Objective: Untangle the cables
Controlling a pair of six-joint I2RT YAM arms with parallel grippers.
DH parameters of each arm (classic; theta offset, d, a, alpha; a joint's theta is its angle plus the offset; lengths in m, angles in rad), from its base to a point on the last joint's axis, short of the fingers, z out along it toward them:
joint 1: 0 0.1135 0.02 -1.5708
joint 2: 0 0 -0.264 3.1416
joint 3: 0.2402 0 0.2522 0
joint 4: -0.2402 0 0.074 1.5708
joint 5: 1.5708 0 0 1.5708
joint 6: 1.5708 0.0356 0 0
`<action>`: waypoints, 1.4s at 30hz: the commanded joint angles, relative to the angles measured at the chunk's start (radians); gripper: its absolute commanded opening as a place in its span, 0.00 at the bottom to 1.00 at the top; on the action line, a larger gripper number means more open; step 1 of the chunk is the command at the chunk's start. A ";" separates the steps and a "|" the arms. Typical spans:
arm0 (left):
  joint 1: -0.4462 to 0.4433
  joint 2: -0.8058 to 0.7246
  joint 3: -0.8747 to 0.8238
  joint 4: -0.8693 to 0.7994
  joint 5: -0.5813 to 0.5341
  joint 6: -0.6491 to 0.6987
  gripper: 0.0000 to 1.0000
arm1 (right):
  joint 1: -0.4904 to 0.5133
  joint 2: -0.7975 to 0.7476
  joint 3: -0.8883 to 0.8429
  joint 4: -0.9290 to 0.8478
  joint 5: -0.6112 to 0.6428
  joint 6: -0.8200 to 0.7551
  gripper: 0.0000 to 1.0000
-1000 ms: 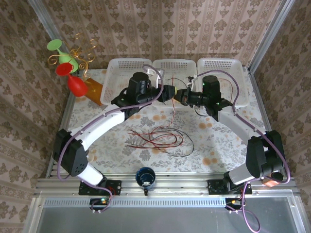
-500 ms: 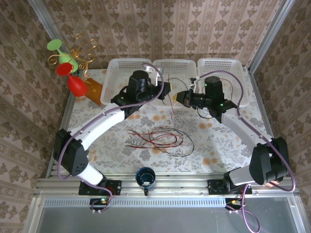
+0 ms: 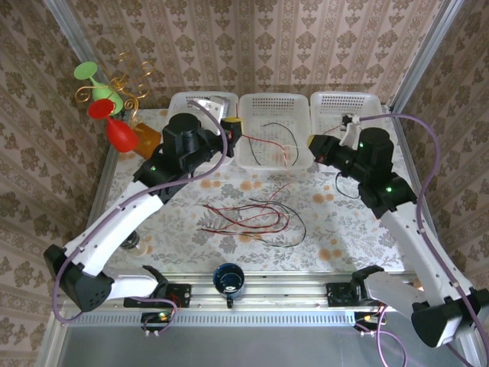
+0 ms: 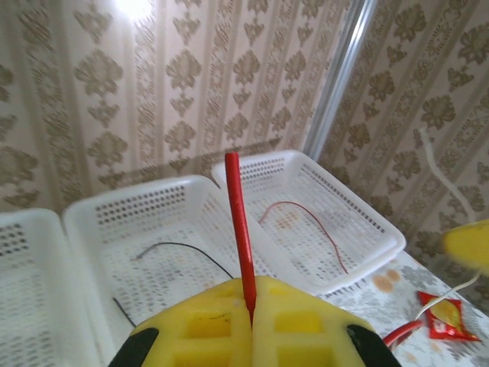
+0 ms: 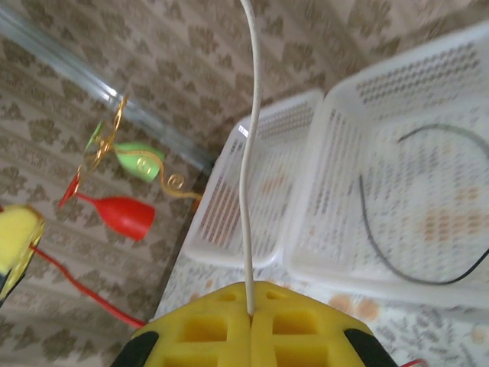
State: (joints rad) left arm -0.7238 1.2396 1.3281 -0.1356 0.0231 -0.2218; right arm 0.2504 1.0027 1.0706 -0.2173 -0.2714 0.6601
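Note:
A loose tangle of red and black cables (image 3: 252, 218) lies on the patterned table in the top view. My left gripper (image 3: 231, 128) hangs over the gap between the left and middle baskets. In the left wrist view its yellow fingers (image 4: 191, 321) are shut on a red cable (image 4: 238, 222) that sticks up from the seam. My right gripper (image 3: 313, 144) is near the right basket's front, shut on a thin white cable (image 5: 247, 176) that rises from between its yellow fingers (image 5: 306, 329). A black cable (image 5: 382, 237) and a red one (image 4: 306, 218) lie in baskets.
Three white baskets line the back: left (image 3: 183, 107), middle (image 3: 252, 157), right (image 3: 367, 103). Red and green goblets with gold wire (image 3: 107, 107) and an orange object (image 3: 149, 141) stand at the back left. A dark blue cup (image 3: 228, 278) sits at the front edge.
The two grippers, close together at the middle basket a second ago, have pulled apart: left went left, right went right. The left gripper has shut on the red cable.

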 commanded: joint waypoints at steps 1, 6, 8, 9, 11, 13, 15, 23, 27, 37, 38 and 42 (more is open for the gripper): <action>0.014 -0.061 -0.026 -0.004 -0.132 0.095 0.00 | -0.018 -0.041 0.024 -0.066 0.205 -0.063 0.00; 0.019 -0.133 -0.065 -0.009 -0.267 0.153 0.00 | -0.040 -0.086 0.054 -0.113 0.344 -0.130 0.00; 0.026 -0.164 -0.089 -0.010 -0.324 0.159 0.00 | -0.047 -0.105 0.063 -0.128 0.396 -0.154 0.00; 0.030 -0.177 -0.101 -0.007 -0.342 0.163 0.00 | -0.053 -0.116 0.065 -0.134 0.417 -0.165 0.00; 0.041 -0.209 -0.129 0.001 -0.367 0.173 0.00 | -0.064 -0.135 0.065 -0.142 0.458 -0.187 0.00; 0.053 -0.236 -0.151 -0.002 -0.390 0.174 0.00 | -0.071 -0.151 0.060 -0.148 0.491 -0.206 0.00; 0.063 -0.262 -0.167 -0.015 -0.410 0.180 0.00 | -0.078 -0.163 0.060 -0.159 0.516 -0.230 0.00; 0.108 -0.364 -0.228 -0.059 -0.499 0.204 0.00 | -0.113 -0.208 0.047 -0.188 0.651 -0.280 0.00; 0.125 -0.415 -0.254 -0.053 -0.562 0.211 0.00 | -0.128 -0.235 0.032 -0.190 0.746 -0.284 0.00; 0.145 -0.520 -0.334 0.014 -0.727 0.215 0.00 | -0.157 -0.310 -0.016 -0.208 0.987 -0.244 0.00; 0.146 -0.529 -0.341 0.021 -0.752 0.217 0.00 | -0.158 -0.313 -0.017 -0.217 1.018 -0.240 0.00; 0.150 -0.574 -0.379 0.070 -0.798 0.220 0.00 | -0.166 -0.335 -0.026 -0.231 1.099 -0.228 0.00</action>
State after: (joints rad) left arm -0.5861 0.7013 0.9684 -0.1287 -0.6811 -0.0269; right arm 0.0940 0.6903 1.0573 -0.4294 0.6857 0.4042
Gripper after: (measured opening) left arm 0.050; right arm 0.059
